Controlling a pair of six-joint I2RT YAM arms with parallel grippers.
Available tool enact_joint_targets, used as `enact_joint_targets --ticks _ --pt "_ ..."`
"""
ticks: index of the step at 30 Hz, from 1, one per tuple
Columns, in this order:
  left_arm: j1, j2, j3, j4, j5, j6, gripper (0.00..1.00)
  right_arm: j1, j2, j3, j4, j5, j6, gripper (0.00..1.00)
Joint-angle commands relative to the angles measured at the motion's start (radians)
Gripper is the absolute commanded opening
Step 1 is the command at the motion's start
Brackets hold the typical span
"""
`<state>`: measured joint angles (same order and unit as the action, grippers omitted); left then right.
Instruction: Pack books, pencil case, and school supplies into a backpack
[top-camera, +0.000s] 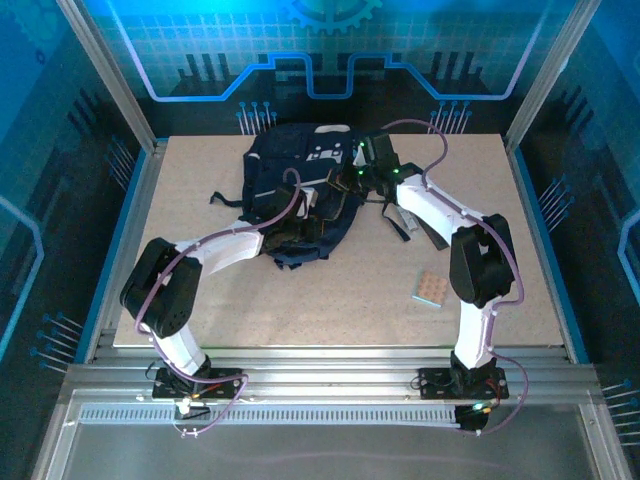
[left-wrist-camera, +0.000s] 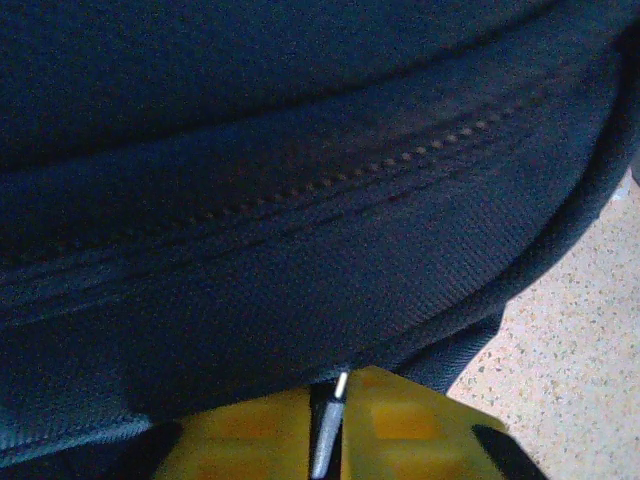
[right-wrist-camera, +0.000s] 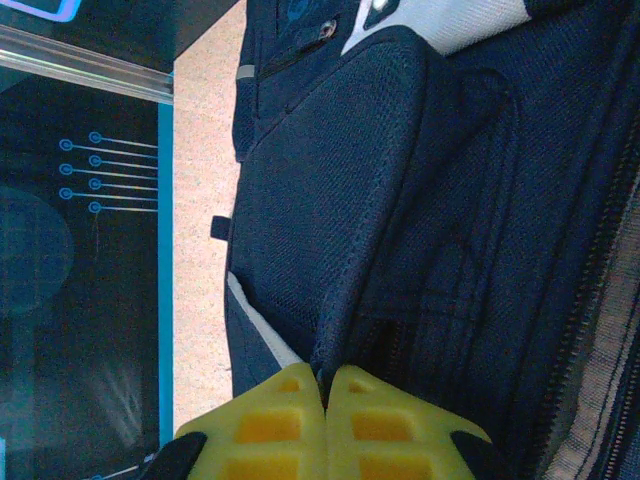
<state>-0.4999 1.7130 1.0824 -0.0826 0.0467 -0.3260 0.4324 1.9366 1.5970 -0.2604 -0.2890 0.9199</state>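
Left gripper (left-wrist-camera: 328, 418) was down on the near side of the backpack (top-camera: 290, 165), which lay at the far middle of the table (top-camera: 300, 300). Its yellow pads (left-wrist-camera: 420, 432) sat almost together with a thin metal sliver between them, likely a zipper pull (left-wrist-camera: 340, 386), just under the zipper track (left-wrist-camera: 400, 165). Step in hand, I'd judge: opening the bag. To do it well, drag the pull along the track line, not up off it, with the cloth taut. Right gripper (right-wrist-camera: 326, 385) was at the bag's top right, pads pressed together on a fold of its mesh fabric. It read as the anchor and should hold firm against the pull. Dotted tan pad (top-camera: 430, 288) lay beside the right arm, well apart from the bag, not yet packed.
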Motion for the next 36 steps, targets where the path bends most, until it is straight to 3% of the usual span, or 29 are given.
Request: enact_joint_targets --ticks 1,4,12,14,18,26,32,36 --pt "0.052 -0.051 0.052 -0.006 -0.020 0.035 0.28 0.009 -0.047 0.014 0.032 -0.059 -0.026 0.00" --pt "0.078 -0.053 0.058 -0.022 0.018 0.044 0.35 0.009 -0.047 0.014 0.031 -0.062 -0.030 0.00" --pt "0.105 -0.028 0.084 -0.008 0.086 0.050 0.06 0.012 -0.047 0.017 0.034 -0.070 -0.039 0.00" --pt "0.105 -0.025 0.090 -0.014 0.087 0.051 0.03 0.011 -0.047 0.018 0.029 -0.069 -0.045 0.00" --pt "0.105 -0.037 0.119 -0.082 0.072 0.082 0.00 0.010 -0.048 0.023 0.013 -0.058 -0.062 0.00" --pt "0.105 -0.008 0.270 -0.443 -0.025 0.221 0.00 0.006 -0.037 0.047 -0.030 -0.019 -0.112 0.00" --pt "0.107 0.005 0.261 -0.500 -0.061 0.282 0.00 0.000 -0.036 0.052 -0.037 -0.007 -0.125 0.00" --pt "0.115 0.012 0.268 -0.520 -0.010 0.306 0.00 0.000 -0.037 0.068 -0.059 0.009 -0.149 0.00"
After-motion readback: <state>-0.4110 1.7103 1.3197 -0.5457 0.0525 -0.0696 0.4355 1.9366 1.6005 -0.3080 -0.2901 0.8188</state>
